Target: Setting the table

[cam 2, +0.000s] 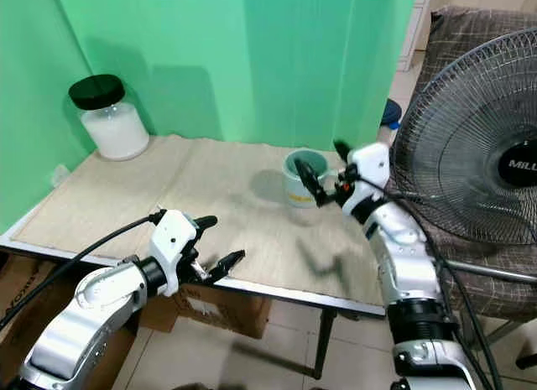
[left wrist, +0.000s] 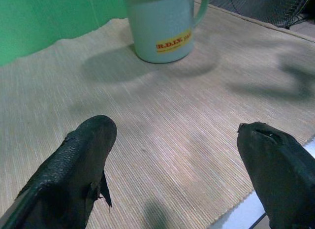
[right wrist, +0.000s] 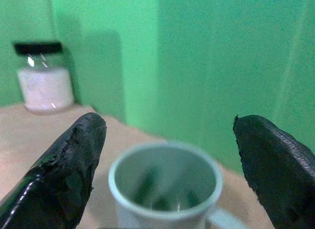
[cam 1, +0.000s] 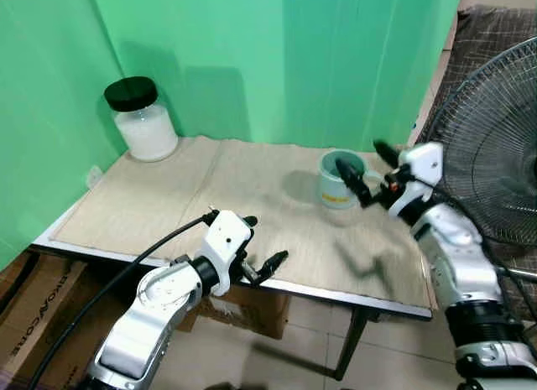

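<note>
Pale-green enamel mug [cam 1: 339, 180] stands on mat-covered tabletop [cam 1: 168, 214], far right. My right gripper [cam 1: 370, 174] spread just beside it, not touching. Step: approach. Next: straddle the mug, close. Left gripper [cam 1: 262, 244] spread, idle.

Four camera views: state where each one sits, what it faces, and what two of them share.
Left eye: head, down at the table; both arms.
Right eye: head, same scene, fan fuller.
Left wrist: left gripper, open jaws, facing the mug across the mat.
Right wrist: right gripper, open jaws over the mug; jar behind.
Every view shares the mug.
</note>
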Robot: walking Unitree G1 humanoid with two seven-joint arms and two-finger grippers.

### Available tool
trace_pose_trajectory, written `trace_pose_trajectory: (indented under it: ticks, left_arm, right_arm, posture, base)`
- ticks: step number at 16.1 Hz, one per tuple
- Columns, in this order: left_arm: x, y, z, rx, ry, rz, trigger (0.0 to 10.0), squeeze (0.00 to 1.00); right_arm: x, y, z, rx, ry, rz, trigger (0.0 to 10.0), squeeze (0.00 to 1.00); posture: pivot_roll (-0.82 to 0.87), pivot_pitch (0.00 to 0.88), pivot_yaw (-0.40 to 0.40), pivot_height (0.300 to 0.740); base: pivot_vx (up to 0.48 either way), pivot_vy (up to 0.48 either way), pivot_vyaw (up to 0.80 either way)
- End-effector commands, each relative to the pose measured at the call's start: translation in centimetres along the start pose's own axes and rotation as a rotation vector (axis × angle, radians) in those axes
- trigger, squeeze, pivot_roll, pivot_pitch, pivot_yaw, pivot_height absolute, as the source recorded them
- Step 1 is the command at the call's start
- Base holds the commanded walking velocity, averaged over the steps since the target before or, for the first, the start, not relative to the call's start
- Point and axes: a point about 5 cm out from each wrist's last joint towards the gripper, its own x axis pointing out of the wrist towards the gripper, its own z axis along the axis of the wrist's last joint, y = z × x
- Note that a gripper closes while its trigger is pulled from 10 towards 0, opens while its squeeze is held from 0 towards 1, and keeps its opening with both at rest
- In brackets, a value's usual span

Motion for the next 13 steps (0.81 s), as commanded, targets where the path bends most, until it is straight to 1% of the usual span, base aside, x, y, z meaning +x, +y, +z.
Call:
trace_pose_trajectory:
  ticks: [1, 2, 3, 4, 6, 7, 8, 9, 11, 13]
  left_arm:
    - [0.0, -0.1, -0.2, 0.006, 0.010, -0.011, 10.0, 1.00]
    - [0.1, -0.2, -0.2, 0.004, 0.010, -0.019, 10.0, 1.00]
    - [0.3, -0.2, -0.1, 0.005, 0.008, -0.021, 10.0, 1.00]
    - [0.3, -0.2, 0.0, 0.005, 0.003, -0.017, 10.0, 1.00]
    - [0.3, -0.1, -0.1, 0.007, 0.004, -0.016, 10.0, 1.00]
    - [0.3, -0.1, -0.1, 0.010, 0.005, -0.017, 10.0, 1.00]
    - [0.3, 0.1, 0.0, 0.016, 0.006, -0.021, 10.0, 1.00]
    - [0.3, 0.2, 0.1, 0.019, 0.006, -0.022, 10.0, 1.00]
    - [0.3, 0.3, 0.1, 0.021, 0.005, -0.022, 10.0, 1.00]
    - [0.7, 0.8, 0.9, 0.041, -0.006, -0.018, 10.0, 1.00]
  right_arm:
    - [-0.5, 0.1, -0.2, 0.002, 0.015, 0.025, 10.0, 0.00]
    - [-1.0, -0.3, -0.7, -0.046, 0.060, 0.023, 10.0, 0.00]
    - [-1.6, -1.1, -1.4, -0.086, 0.109, -0.010, 10.0, 0.00]
    - [-1.9, -1.6, -2.0, -0.098, 0.139, -0.033, 10.0, 0.00]
    - [-2.2, -1.8, -2.8, -0.081, 0.179, -0.026, 10.0, 0.00]
    - [-2.3, -1.6, -3.2, -0.079, 0.197, -0.011, 10.0, 0.00]
    - [-2.3, -0.8, -4.0, -0.064, 0.227, 0.041, 10.0, 0.00]
    - [-2.1, -0.3, -4.3, -0.058, 0.232, 0.062, 10.0, 0.00]
    - [-1.9, 0.0, -4.4, -0.058, 0.235, 0.067, 10.0, 0.00]
    - [-0.9, 0.5, -5.0, -0.071, 0.269, 0.064, 10.0, 0.00]
  posture:
    - [-0.07, 0.000, 0.103, 0.740]
    - [-0.07, 0.000, 0.100, 0.740]
    - [-0.07, 0.000, 0.096, 0.740]
    - [-0.07, 0.000, 0.095, 0.740]
    - [-0.06, 0.000, 0.098, 0.740]
    - [-0.06, 0.000, 0.100, 0.740]
    - [-0.06, 0.000, 0.105, 0.740]
    - [-0.06, 0.000, 0.108, 0.740]
    - [-0.06, 0.000, 0.112, 0.740]
    - [-0.06, 0.000, 0.105, 0.740]
  base:
    - [0.000, 0.000, 0.00]
    - [0.000, 0.000, 0.00]
    - [0.000, 0.000, 0.00]
    - [0.000, 0.000, 0.00]
    - [0.000, 0.000, 0.00]
    - [0.000, 0.000, 0.00]
    - [0.000, 0.000, 0.00]
    - [0.000, 0.000, 0.00]
    - [0.000, 0.000, 0.00]
    - [0.000, 0.000, 0.00]
